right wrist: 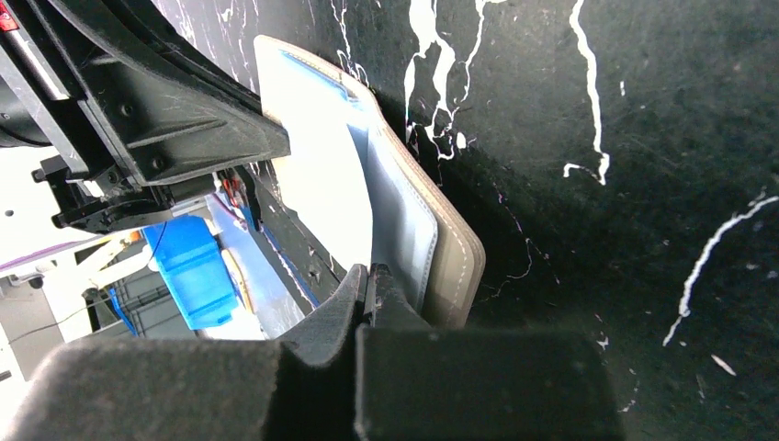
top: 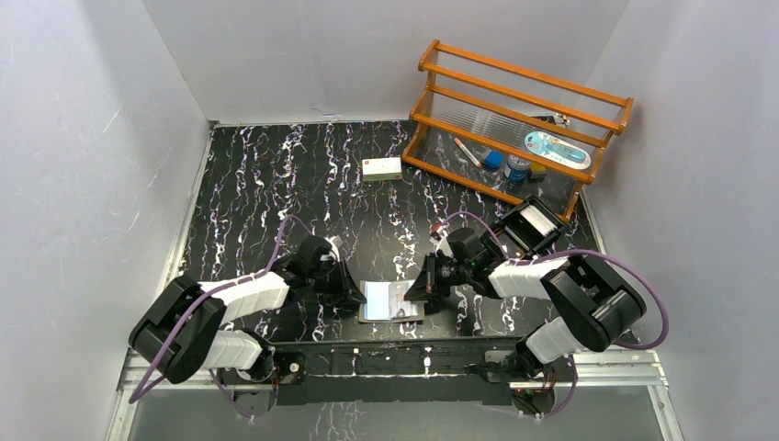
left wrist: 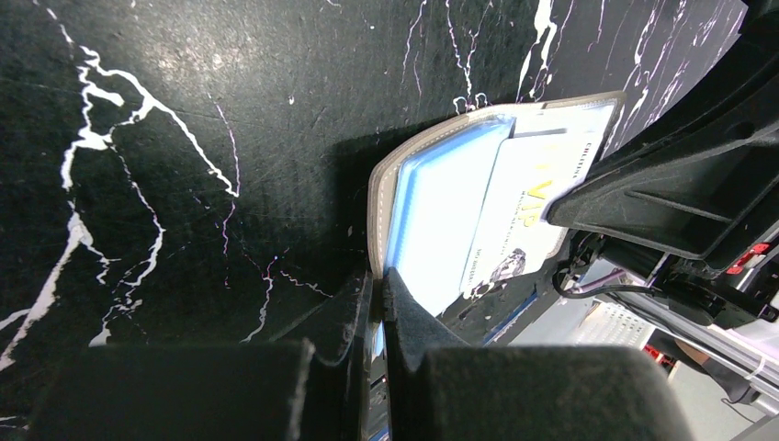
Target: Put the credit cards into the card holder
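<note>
The card holder (top: 390, 301) lies opened near the front edge of the table, between my two grippers. Its taupe rim (left wrist: 378, 197) and light blue inside (left wrist: 432, 211) show in the left wrist view. My left gripper (left wrist: 378, 276) is shut on the holder's left edge. A white printed credit card (left wrist: 519, 216) rests on the blue lining. My right gripper (right wrist: 369, 276) is shut on that card's (right wrist: 321, 184) near edge, right beside the holder's stitched flap (right wrist: 450, 248). From above, the left gripper (top: 354, 296) and right gripper (top: 420, 289) flank the holder.
A wooden rack (top: 514, 119) with small items stands at the back right. A black open-topped tray (top: 531, 225) sits behind the right arm. A white box with a red mark (top: 381, 168) lies mid-back. White walls close in the table on three sides.
</note>
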Controlling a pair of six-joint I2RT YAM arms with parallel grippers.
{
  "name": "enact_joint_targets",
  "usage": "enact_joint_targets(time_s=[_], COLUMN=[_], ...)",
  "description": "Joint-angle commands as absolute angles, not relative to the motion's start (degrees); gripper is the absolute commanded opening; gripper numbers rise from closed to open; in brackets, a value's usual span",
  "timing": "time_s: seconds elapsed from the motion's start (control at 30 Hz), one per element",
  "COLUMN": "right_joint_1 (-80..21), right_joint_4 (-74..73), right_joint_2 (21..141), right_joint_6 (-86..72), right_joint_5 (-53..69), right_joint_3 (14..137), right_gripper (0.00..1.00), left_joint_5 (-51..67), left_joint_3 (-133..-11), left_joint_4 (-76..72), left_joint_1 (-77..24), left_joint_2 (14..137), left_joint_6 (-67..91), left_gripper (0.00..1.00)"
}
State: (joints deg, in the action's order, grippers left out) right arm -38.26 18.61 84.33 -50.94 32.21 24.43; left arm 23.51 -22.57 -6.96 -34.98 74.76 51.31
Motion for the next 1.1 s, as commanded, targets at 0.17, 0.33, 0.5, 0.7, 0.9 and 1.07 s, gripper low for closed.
enact_joint_targets(time_s=[0.17, 0.33, 0.5, 0.7, 0.9, 1.07], right_joint_1=[-38.4, -38.4, -38.4, -38.4, -38.3, -38.2], right_joint_4=[23.7, 24.2, 24.4, 24.0, 19.5, 23.4], right_joint_2=[86.7, 88.1, 89.0, 88.6, 83.3, 82.3], right_joint_6=[-51.7, -51.6, -51.4, -51.0, -49.0, -50.8], right_joint_5=[32.7, 32.8, 33.0, 32.3, 26.9, 25.6], right_joint_3=[23.7, 25.3, 26.2, 26.0, 25.7, 24.1], right_gripper=[0.00, 0.00, 0.00, 0.00, 0.00, 0.00], left_joint_5=[23.8, 24.1, 24.2, 24.2, 24.2, 24.2], left_joint_3=[-21.5, -21.4, -21.3, -20.9, -20.8, -20.8], left_joint_4=[-6.8, -7.1, -7.2, -7.7, -7.9, -8.2], left_joint_1=[-34.9, -34.9, -34.9, -34.9, -34.9, -34.9], left_joint_2=[73.9, 74.0, 74.0, 74.3, 74.5, 74.8], left_joint_6=[51.8, 52.0, 52.2, 52.3, 52.3, 52.4], left_gripper=[0.00, 0.00, 0.00, 0.00, 0.00, 0.00])
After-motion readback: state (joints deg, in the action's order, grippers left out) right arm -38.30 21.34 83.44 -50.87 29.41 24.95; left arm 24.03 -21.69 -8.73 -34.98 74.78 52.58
